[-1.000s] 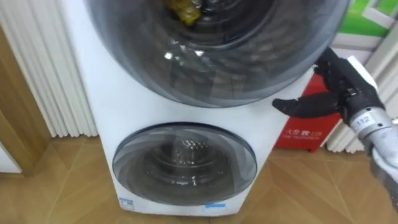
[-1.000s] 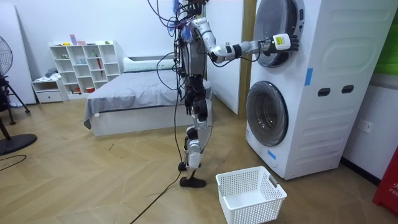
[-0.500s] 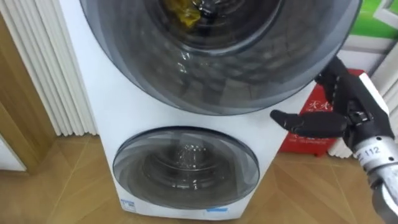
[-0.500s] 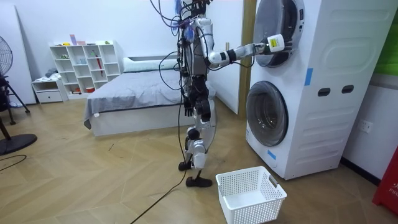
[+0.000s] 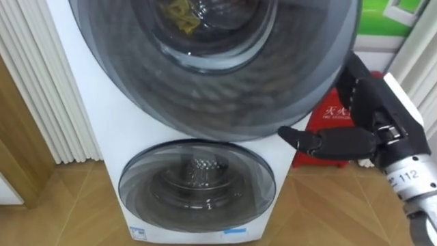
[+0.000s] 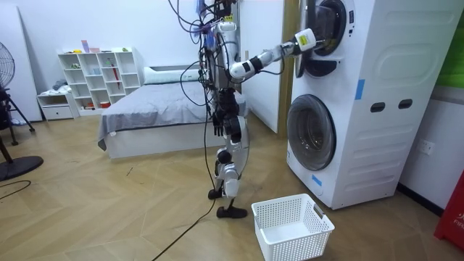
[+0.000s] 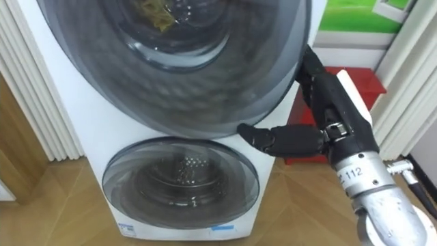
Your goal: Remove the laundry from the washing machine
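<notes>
Clothes (image 5: 176, 14) lay in the upper drum (image 5: 229, 24), above the lower door (image 5: 196, 188); the basket (image 6: 293, 226) stood before the washing machine (image 6: 362, 101).

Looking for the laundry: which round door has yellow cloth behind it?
The upper door, with yellow cloth behind its glass and the right hand at its rim; the lower door shows just metal drum.

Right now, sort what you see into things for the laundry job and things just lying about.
For the job: upper door, yellow cloth behind its glass, right hand at the door's edge, white basket on the floor.
Just lying about: lower door, red box beside the machine, bed, shelf, fan.
</notes>
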You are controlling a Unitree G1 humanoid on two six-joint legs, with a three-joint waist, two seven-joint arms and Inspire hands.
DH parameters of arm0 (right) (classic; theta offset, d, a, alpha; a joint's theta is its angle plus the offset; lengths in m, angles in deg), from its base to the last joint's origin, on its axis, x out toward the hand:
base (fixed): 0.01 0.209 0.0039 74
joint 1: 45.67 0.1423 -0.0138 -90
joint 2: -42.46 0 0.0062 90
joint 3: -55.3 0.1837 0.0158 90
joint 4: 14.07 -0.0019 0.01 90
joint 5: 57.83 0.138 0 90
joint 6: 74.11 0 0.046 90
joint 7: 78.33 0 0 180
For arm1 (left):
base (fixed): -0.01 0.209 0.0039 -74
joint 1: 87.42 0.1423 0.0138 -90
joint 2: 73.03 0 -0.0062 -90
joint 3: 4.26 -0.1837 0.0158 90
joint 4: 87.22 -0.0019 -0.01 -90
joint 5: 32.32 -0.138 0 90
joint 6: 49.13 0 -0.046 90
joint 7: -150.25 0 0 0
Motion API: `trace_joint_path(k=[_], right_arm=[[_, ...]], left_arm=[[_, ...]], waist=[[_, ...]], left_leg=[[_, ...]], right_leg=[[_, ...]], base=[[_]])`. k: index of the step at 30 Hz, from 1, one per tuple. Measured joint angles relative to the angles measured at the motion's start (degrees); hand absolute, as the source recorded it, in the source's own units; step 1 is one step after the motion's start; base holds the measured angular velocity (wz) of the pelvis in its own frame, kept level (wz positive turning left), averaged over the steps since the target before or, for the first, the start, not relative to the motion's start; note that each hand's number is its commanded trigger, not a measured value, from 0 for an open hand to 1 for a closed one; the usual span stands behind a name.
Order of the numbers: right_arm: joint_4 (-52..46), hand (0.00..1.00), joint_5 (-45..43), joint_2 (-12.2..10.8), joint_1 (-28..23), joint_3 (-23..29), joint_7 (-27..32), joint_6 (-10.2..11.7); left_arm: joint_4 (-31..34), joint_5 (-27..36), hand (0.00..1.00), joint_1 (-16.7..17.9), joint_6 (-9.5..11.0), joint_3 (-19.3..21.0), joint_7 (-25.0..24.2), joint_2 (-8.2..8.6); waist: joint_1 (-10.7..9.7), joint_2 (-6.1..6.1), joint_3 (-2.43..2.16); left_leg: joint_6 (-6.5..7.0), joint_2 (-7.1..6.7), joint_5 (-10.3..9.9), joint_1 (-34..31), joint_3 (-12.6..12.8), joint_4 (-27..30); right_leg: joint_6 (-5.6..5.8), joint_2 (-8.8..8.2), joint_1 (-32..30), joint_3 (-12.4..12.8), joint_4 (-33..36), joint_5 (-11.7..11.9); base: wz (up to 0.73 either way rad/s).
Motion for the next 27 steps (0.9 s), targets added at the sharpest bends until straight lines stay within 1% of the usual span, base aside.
trace_joint_path(k=[2,3,5,6,7,8,10,12,14,18,20,22,23,25,27], right_arm=[[-2.8,0.00,0.4,-1.5,-0.9,0.1,-1.1,0.3],[-3.2,0.00,0.8,-1.8,-0.9,0.1,-1.6,0.5],[-3.7,0.00,2.3,-2.4,-0.9,-0.1,-3.0,1.9],[-3.7,0.00,2.3,-2.5,-0.9,-0.1,-3.4,2.3],[-3.7,0.00,2.3,-3.2,-0.9,-0.2,-4.4,2.6],[-3.7,0.00,2.3,-3.7,-0.9,-0.5,-5.2,2.8],[-3.7,0.00,2.3,-4.5,-0.9,-0.8,-6.4,2.8],[-3.7,0.00,2.4,-5.0,-0.9,-1.2,-7.2,2.9],[-4.0,0.00,4.1,-6.2,-0.9,-2.3,-7.7,3.0],[-4.2,0.00,5.1,-6.3,-0.9,-3.4,-9.0,3.4],[-4.6,0.00,5.1,-6.4,-0.9,-4.5,-10.0,3.5],[-4.8,0.00,5.1,-6.6,-0.9,-5.2,-10.9,3.5],[-4.8,0.00,5.1,-6.8,-0.9,-5.4,-11.7,3.5],[-4.9,0.00,5.1,-6.8,-0.9,-6.0,-13.1,3.6],[-5.3,0.00,5.1,-7.3,-0.9,-6.4,-13.9,3.6]], left_arm=[[-0.2,0.0,0.00,0.0,0.2,0.0,-0.6,-0.07],[-0.2,0.0,0.00,-0.1,0.2,0.0,-0.7,-0.08],[-0.2,0.0,0.00,-0.1,0.3,-0.1,-0.8,-0.11],[-0.2,0.0,0.00,-0.1,0.3,-0.1,-0.8,-0.11],[-0.1,0.0,0.00,-0.2,0.3,-0.6,-0.8,-0.18],[-0.1,0.0,0.00,-0.3,0.3,-1.2,-0.9,-0.26],[-0.1,-0.1,0.00,-0.6,0.3,-1.4,-0.9,-0.26],[0.1,-0.1,0.00,-1.3,0.3,-2.4,-0.9,-0.47],[0.0,0.0,0.00,-1.9,0.3,-3.9,-0.5,-0.63],[0.0,0.0,0.00,-2.2,0.3,-5.8,0.5,-0.63],[0.0,0.0,0.00,-2.6,0.3,-6.3,0.6,-0.64],[0.1,-0.1,0.00,-3.0,0.3,-6.8,0.7,-0.62],[0.1,-0.1,0.00,-3.4,0.2,-7.2,0.8,-0.63],[0.0,-0.1,0.00,-3.8,0.2,-7.4,0.9,-0.66],[0.0,-0.1,0.00,-3.9,0.3,-7.4,0.9,-0.70]], waist=[[0.0,0.03,0.00],[0.0,0.08,0.03],[0.0,0.14,0.06],[0.0,0.15,0.07],[0.0,0.16,0.07],[0.0,0.42,0.22],[0.1,0.42,0.22],[0.1,0.51,0.22],[-0.3,0.73,0.13],[-1.2,1.59,-0.09],[-1.3,2.04,-0.01],[-1.4,2.37,-0.03],[-1.4,2.62,0.09],[-1.4,2.77,0.18],[-1.3,2.76,0.16]], left_leg=[[0.00,0.03,0.0,0.1,0.0,0.0],[0.00,0.03,0.0,0.2,0.0,0.0],[0.00,0.03,0.0,0.2,0.1,0.2],[0.00,0.03,0.0,0.3,0.2,0.2],[0.00,0.03,0.0,0.4,0.2,0.1],[0.00,0.03,0.0,0.5,0.3,0.1],[0.00,0.03,0.0,0.5,0.7,0.1],[0.00,0.04,0.0,0.2,1.4,0.2],[0.00,0.04,0.0,-0.7,2.0,0.6],[0.00,0.01,0.0,-0.8,2.2,0.7],[0.00,0.07,0.0,-0.8,3.0,0.8],[0.00,0.08,0.0,-0.7,3.3,0.8],[0.00,0.07,0.0,-0.6,3.4,0.8],[0.00,0.07,0.0,-0.5,3.4,0.7],[0.00,0.08,0.0,-0.4,3.4,0.7]], right_leg=[[-0.06,0.04,0.0,0.1,0.1,0.0],[-0.07,0.05,0.1,0.1,0.0,0.1],[-0.09,0.02,0.2,0.0,0.0,0.1],[-0.09,0.01,0.2,0.0,0.0,0.1],[-0.09,0.02,0.3,0.1,0.0,0.1],[-0.09,0.03,0.3,0.2,0.0,0.1],[-0.09,0.04,0.3,0.5,0.0,0.1],[-0.08,-0.02,0.0,0.6,0.0,0.1],[-0.03,-0.13,-0.6,0.6,0.1,0.1],[0.00,-0.18,-0.8,0.6,0.1,0.1],[0.00,-0.17,-0.8,1.0,0.1,0.1],[0.00,-0.17,-0.9,1.2,0.1,0.1],[0.00,-0.18,-0.9,1.3,0.1,0.1],[0.00,-0.18,-0.8,1.3,0.1,0.1],[0.00,-0.13,-0.8,1.5,0.1,0.1]], base=[[0.00],[0.00],[0.00],[0.00],[0.00],[-0.04],[-0.07],[-0.02],[0.00],[-0.02],[-0.08],[-0.08],[-0.08],[-0.05],[-0.05]])
